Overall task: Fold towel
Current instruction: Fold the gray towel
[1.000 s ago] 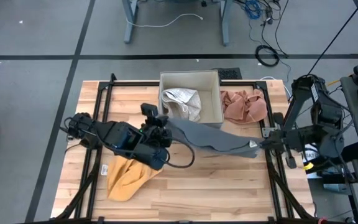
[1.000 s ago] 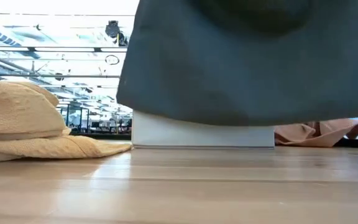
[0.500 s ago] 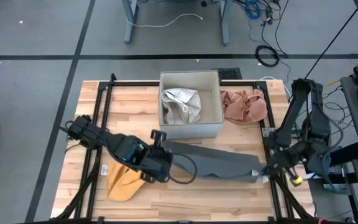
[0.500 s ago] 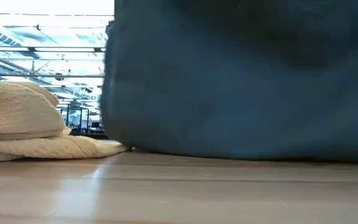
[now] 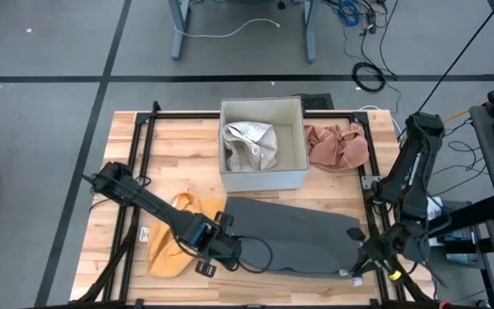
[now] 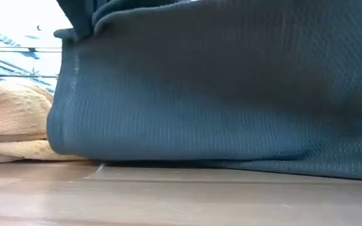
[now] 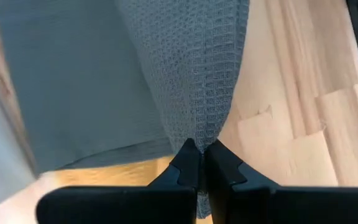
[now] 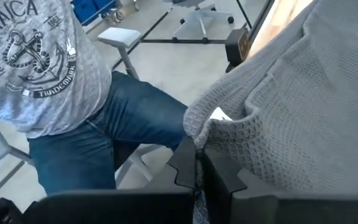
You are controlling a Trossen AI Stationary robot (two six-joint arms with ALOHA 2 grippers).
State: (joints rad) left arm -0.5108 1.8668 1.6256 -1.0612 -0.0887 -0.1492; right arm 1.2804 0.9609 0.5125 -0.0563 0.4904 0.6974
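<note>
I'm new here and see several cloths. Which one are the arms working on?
On the wooden table, look just in front of the white box. The grey towel lies spread there, a gripper pinching each near corner; the yellow, pink and white cloths are bunched up.

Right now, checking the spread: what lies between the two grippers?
In the high view, only the gray towel spans from left gripper to right gripper.

Since a second ago the left gripper [image 5: 227,247] and the right gripper [image 5: 356,268] have pulled the grey towel [image 5: 290,236] from beside the box toward the table's front edge, and it now lies wider on the table.
</note>
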